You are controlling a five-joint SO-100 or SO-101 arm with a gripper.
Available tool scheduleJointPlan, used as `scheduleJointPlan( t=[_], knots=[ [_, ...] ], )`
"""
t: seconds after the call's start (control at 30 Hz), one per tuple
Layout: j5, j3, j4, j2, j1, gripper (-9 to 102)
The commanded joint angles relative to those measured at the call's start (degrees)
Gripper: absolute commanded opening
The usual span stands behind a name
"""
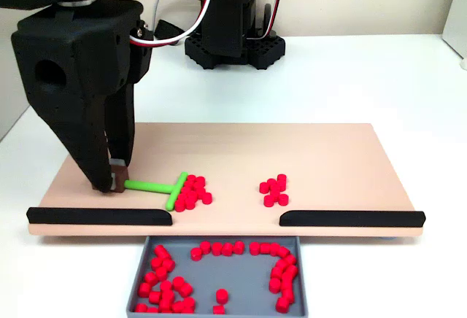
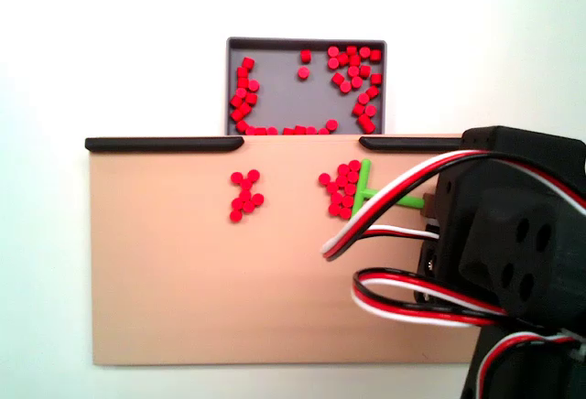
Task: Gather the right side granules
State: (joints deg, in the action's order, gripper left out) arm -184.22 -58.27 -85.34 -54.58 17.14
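While I hold the green rake (image 1: 162,186) by the end of its stick, my jaws (image 1: 117,181) are clamped tight on it, down near the left end of the tan board (image 1: 328,157) in the front fixed view. The rake's flat crossbar is touching the side of a bunch of little red pellets (image 1: 193,192). In the other fixed view this same bunch (image 2: 341,187) sits on the right half of the board, so I take it to be the one I must gather. It lies close to the gap between the two black rails (image 1: 98,216), just above the gray tray (image 1: 300,274).

A smaller bunch of red pellets (image 1: 273,190) sits well apart on the other half of the board. Lots more loose red pellets (image 1: 168,278) already lie in the tray.

I think these pellets are light, hard and smooth. They are round, so they will likely roll and scatter if I push fast. They are too small to pinch one by one. The rake is the thing to hold, and the bar should push them all at once.

I would keep the bar low on the board so none slip under it. Then I would sweep slowly toward the gap, watching for strays that roll off the ends of the bar.
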Motion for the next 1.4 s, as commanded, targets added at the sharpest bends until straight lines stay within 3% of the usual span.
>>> scheduleJointPlan(
  t=[0.0, 0.57, 0.93, 1.07, 1.37],
  knots=[
    [-9.84, 0.44, -0.53, 0.09, -1.23, 0],
    [-5.62, 0.0, -0.7, -0.44, -3.78, 0],
    [-2.37, -1.05, -0.79, -3.52, 1.76, 0],
    [6.24, -5.98, -0.79, -8.96, 2.46, 0],
    [41.75, -26.37, -0.79, -31.11, -0.88, 0]
  ],
)
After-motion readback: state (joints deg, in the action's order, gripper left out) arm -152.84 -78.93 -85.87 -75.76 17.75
